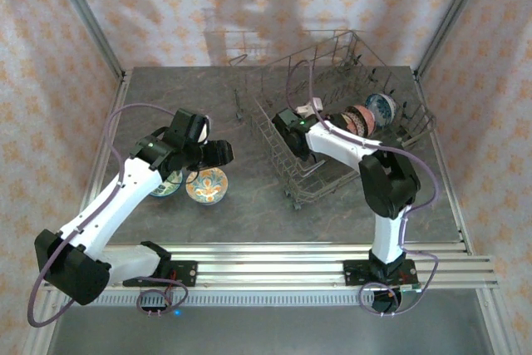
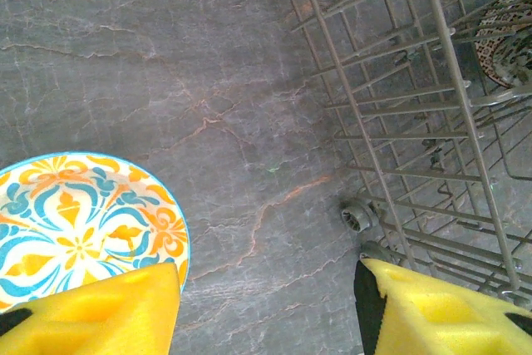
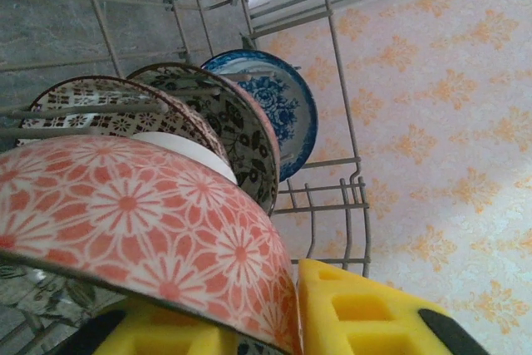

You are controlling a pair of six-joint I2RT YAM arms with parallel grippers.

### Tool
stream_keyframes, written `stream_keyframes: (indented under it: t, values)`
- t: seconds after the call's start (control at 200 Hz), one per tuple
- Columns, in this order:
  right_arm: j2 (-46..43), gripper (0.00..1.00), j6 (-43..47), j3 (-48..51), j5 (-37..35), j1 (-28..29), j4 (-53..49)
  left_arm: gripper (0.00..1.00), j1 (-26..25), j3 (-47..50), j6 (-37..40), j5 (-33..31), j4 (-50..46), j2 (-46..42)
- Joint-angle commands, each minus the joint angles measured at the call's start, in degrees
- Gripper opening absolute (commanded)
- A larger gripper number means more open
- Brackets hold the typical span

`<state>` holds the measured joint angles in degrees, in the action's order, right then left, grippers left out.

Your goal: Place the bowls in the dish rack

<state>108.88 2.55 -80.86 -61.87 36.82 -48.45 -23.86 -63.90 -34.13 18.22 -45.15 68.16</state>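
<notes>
Left jaws, partly open and empty, hang over the tabletop (image 2: 208, 81). The orange-teal bowl (image 2: 75, 222) lies flat at their nine o'clock, nearest this arm. Right jaws straddle the rim of a pink-flowered bowl (image 3: 125, 222) standing in the dish rack (image 1: 349, 64); whether they are pinching it or have loosened cannot be told.

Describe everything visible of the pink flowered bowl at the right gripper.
The pink flowered bowl looks like glazed ceramic. Its outside is white and covered in coral-pink blossoms, with a thin dark rim. It stands tilted on edge inside the dish rack, at the front of a row of bowls, with the brown-patterned bowl close behind it. Its lower rim runs between the yellow fingers of the right gripper; whether they press it cannot be told. No chips show.
</notes>
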Motion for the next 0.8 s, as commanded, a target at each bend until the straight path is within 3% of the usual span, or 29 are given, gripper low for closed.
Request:
stream_keyframes:
  t: [0.0, 0.485, 0.796]
  values:
    - [0.23, 0.19, -4.15, -3.07, -2.4, 0.01, -2.41, 0.59, 0.48, 0.52, -0.45, -0.22, -0.03, -1.23]
    - [-6.56, 0.03, -6.45, -2.98, -6.46, 0.01, -6.26, 0.59, 0.46, -0.52, -1.29, 0.88, 0.41, -0.22]
    - [-6.32, 0.0, -19.24, -7.19, -7.62, -0.6, -16.92, 0.59, 0.41, -1.05, -1.29, 1.44, 0.54, -0.22]
